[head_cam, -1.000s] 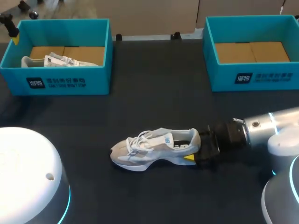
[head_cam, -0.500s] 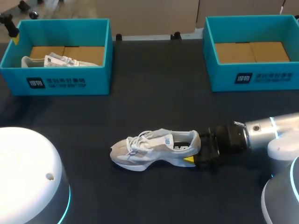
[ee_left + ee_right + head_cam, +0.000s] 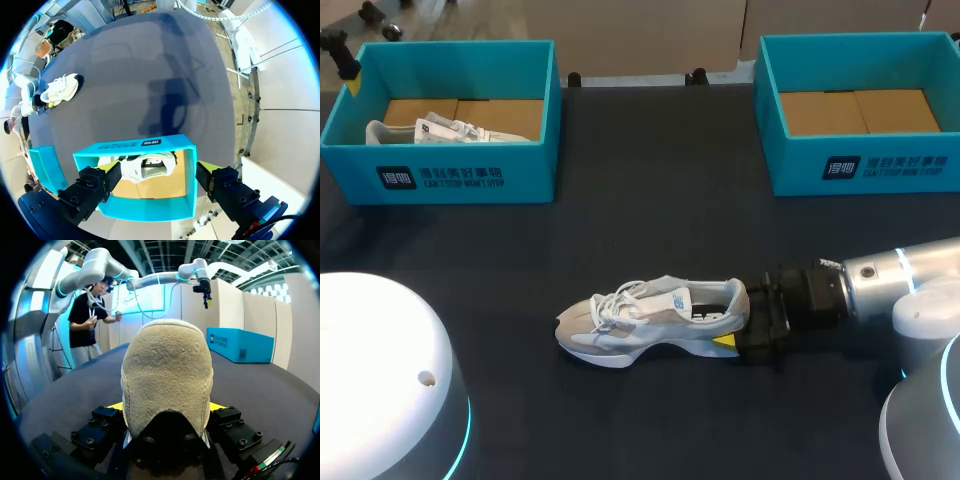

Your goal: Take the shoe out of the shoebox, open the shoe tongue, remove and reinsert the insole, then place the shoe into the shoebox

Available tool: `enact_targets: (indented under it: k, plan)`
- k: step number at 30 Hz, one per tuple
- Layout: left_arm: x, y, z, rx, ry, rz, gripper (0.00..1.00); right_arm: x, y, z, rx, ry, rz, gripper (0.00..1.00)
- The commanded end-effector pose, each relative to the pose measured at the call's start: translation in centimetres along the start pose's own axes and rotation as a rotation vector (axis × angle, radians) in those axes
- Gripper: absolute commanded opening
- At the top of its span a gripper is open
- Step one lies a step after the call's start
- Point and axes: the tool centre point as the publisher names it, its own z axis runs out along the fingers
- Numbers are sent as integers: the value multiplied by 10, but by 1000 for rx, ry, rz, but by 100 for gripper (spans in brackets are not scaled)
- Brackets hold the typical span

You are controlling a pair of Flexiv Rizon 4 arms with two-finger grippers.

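While clamped at the heel by the right gripper (image 3: 740,322), rests sole-down near the middle of the dark table (image 3: 650,200): one pale grey shoe (image 3: 650,318). Well apart from the teal left shoebox (image 3: 450,175) and right shoebox (image 3: 865,165) at the far edge. Long axis across the table, toe toward the robot's left, heel toward its right. Yellow-tipped fingers on either side of the heel, pressed against it. Left gripper (image 3: 160,172) spread wide, grasping nothing, hanging above the left shoebox, with a second shoe (image 3: 445,130) inside. Taking-out step judged done. Tongue and insole steps: impossible to tell from here. Return into a shoebox not yet done.
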Motion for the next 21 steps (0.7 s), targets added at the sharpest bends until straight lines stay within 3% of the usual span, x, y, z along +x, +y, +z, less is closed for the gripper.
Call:
enact_targets:
  k: [1,4,9,12,14,19,21]
  plan:
    - [0,0,0,0,2,1,100,0,-2,2,3,-1,-1,0]
    - [0,0,0,0,2,1,100,0,-2,2,3,-1,-1,0]
    - [-32,-30,-12,49,35,-83,100,0,-2,2,3,-1,-1,0]
    - [-60,-56,-13,-3,104,-133,100,0,-2,2,3,-1,-1,0]
    - [-73,-68,-15,30,64,-135,100,0,-2,2,3,-1,-1,0]
    - [-109,-99,-22,6,28,-186,100,0,-2,2,3,-1,-1,0]
    - [-119,-107,-23,51,6,-218,100,0,-2,2,3,-1,-1,0]
